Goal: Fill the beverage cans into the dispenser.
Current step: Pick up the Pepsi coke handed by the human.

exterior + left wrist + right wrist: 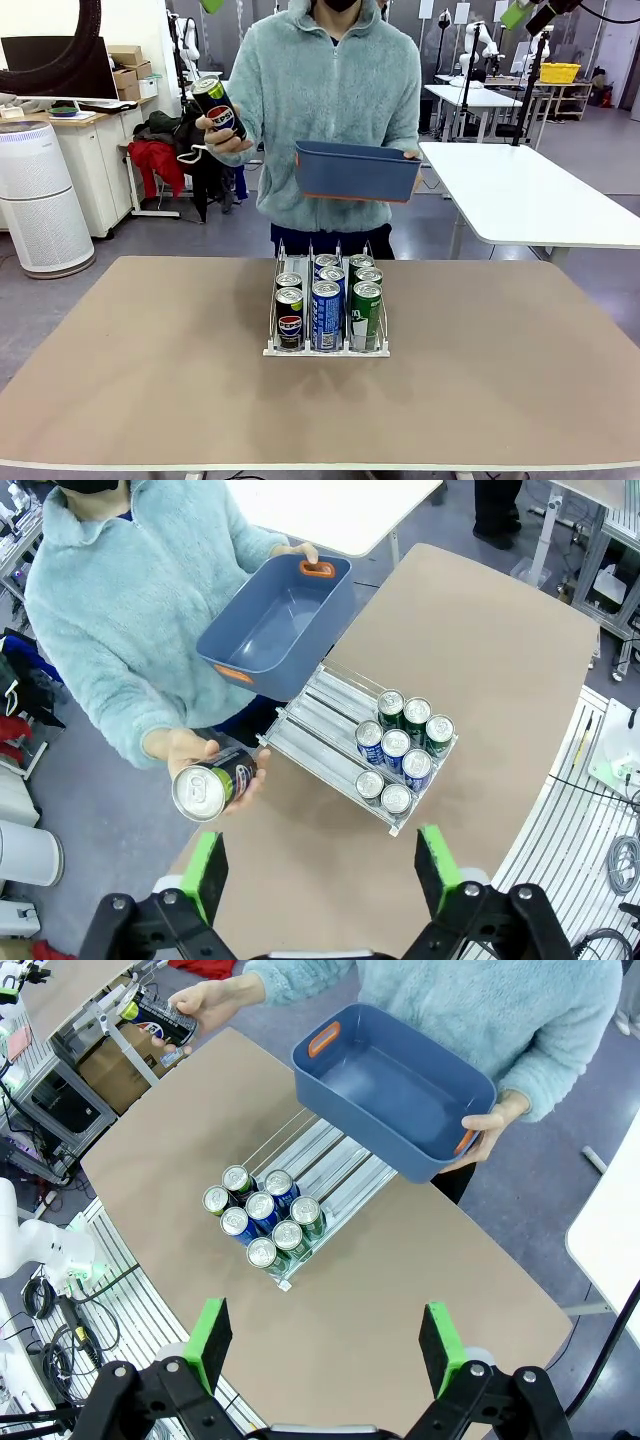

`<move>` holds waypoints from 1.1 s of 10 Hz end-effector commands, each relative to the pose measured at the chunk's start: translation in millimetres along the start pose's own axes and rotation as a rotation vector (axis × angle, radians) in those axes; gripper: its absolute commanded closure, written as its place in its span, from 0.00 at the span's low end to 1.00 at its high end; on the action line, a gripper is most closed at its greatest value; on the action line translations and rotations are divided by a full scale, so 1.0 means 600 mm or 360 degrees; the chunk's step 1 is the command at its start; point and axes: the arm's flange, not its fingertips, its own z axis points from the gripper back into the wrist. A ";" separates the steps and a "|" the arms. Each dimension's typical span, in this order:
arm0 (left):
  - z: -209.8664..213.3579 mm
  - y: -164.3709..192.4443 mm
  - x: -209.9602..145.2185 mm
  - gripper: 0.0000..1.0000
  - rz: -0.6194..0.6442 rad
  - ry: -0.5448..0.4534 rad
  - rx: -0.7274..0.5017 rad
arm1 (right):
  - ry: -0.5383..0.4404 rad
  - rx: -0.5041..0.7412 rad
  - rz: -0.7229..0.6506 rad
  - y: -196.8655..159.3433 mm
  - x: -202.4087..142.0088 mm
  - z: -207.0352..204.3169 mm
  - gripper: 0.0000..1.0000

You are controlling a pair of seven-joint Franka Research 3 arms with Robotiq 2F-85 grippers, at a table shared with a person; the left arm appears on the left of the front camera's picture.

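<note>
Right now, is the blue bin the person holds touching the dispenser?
Apart. The front view shows the blue bin held up at the person's chest, with jacket visible between its underside and the divider tops of the dispenser.

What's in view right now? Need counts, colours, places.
table: 1, tan, between robot and person
dispenser: 1, clear/white, table centre
black cans: 2, Pepsi, dispenser's left lane
blue cans: 3, middle lane
green cans: 3, right lane
held can: 1, black Pepsi, in the air past the far edge
bin: 1, dark blue with orange handles, empty, held above the far edge
air purifier: 1, white, on the floor, far left
side table: 1, white, far right
hand with can: 1, person's
hand with bin: 1, person's
left gripper: open, empty, high over the table
right gripper: open, empty, high over the table
</note>
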 end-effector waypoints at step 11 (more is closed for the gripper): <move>0.003 0.002 0.000 0.00 -0.0016 0.0017 -0.0001 | -0.0004 0.0012 0.0006 0.003 -0.003 0.001 0.00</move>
